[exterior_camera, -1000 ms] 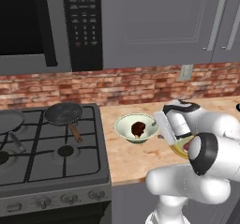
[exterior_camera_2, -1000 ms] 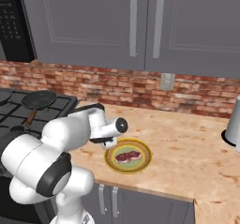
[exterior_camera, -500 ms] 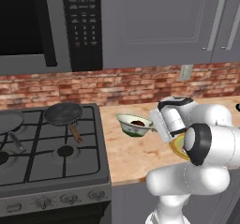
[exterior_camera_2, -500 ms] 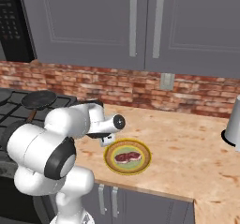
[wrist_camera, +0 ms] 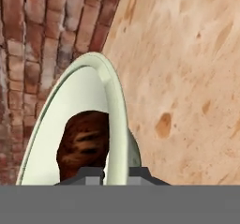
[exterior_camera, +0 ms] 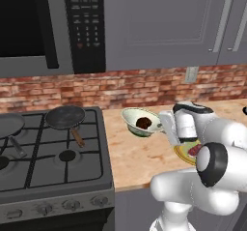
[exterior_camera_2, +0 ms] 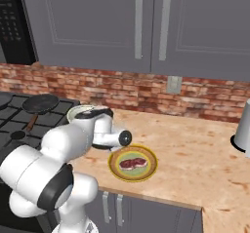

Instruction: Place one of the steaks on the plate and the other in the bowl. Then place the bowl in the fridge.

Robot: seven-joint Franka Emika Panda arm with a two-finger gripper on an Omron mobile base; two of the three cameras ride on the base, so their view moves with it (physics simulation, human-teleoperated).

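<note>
stove: pans on the burners, untouched, left of the bowl (exterior_camera: 140, 122)
bowl: off the tabletop (exterior_camera: 130, 150) now, tilted, just right of the stove's edge; a second ago it sat flat on it
dark steak (exterior_camera: 143, 123): inside the bowl, slid toward the low side of the wall
pincer (wrist_camera: 116, 171): a second ago wide apart, now clenched on the bowl's rim, one tip inside, one outside
plate (exterior_camera_2: 115, 165): right of the bowl, red steak (exterior_camera_2: 134, 163) lying on it, unchanged
task: both steaks sorted, bowl grasped and lifted; judged next is the carry to the fridge
risk: the tilt could tip the steak out
</note>
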